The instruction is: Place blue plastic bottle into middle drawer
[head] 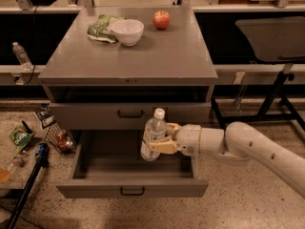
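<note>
Hovering right over the open drawer, the robot's two-finger gripper (161,138) reaches in from the right on its white arm (248,144), with its tan fingers (162,148) clamped around the body of the clear plastic water bottle with the white screw cap and pale label (153,130). The bottle is roughly upright, leaning a bit, with its cap level with the front of the shut drawer above and its base over the right half of the opening, and I can't tell if the base is touching the drawer floor or not. The wide, shallow grey metal drawer with the small black bar handle (133,188) is pulled all the way out at the bottom of the grey cabinet (128,61). The similar grey drawer above it (95,117) is closed. Up on the cabinet top there's a white bowl (127,31) touching a crumpled green snack bag (99,27), and a red apple (161,19) sits a little to the right of them. Way off to the left on a ledge stands a much smaller clear bottle (21,55), and the speckled floor on that side has a green packet (20,137) and other bits of litter.
</note>
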Motion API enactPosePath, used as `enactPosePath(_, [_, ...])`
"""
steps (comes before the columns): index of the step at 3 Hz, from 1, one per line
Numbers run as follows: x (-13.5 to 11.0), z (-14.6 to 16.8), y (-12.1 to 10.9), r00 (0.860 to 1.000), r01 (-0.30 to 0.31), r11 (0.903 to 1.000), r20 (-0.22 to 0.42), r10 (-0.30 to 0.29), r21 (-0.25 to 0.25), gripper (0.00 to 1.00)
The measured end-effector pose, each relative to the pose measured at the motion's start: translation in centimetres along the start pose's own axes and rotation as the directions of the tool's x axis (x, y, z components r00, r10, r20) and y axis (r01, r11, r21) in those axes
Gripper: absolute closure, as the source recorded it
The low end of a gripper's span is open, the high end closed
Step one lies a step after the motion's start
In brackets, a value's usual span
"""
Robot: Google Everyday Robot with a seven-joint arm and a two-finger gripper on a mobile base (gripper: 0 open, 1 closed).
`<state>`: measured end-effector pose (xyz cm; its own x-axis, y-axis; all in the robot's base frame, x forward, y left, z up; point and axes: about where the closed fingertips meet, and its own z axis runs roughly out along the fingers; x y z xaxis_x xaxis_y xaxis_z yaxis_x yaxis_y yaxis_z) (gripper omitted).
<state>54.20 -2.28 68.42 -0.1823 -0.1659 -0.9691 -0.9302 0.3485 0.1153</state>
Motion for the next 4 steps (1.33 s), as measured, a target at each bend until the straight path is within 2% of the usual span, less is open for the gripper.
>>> enactPosePath(1, [0.6,0.3,0.1,1.0,0.004,1.0,0.003,-0.004,-0.007,1.0])
enactPosePath(2, [1.6,0.8,0.2,1.0,-0.012,0.9998,0.024,0.011,0.014,1.0])
enactPosePath(3, [6.6,4.0,-1.3,1.0,0.01,0.9999,0.023,-0.011,0.008,1.0])
enactPosePath(4, [9.8,6.4,-1.9,1.0,0.026,0.9996,0.009,-0.026,-0.014,1.0])
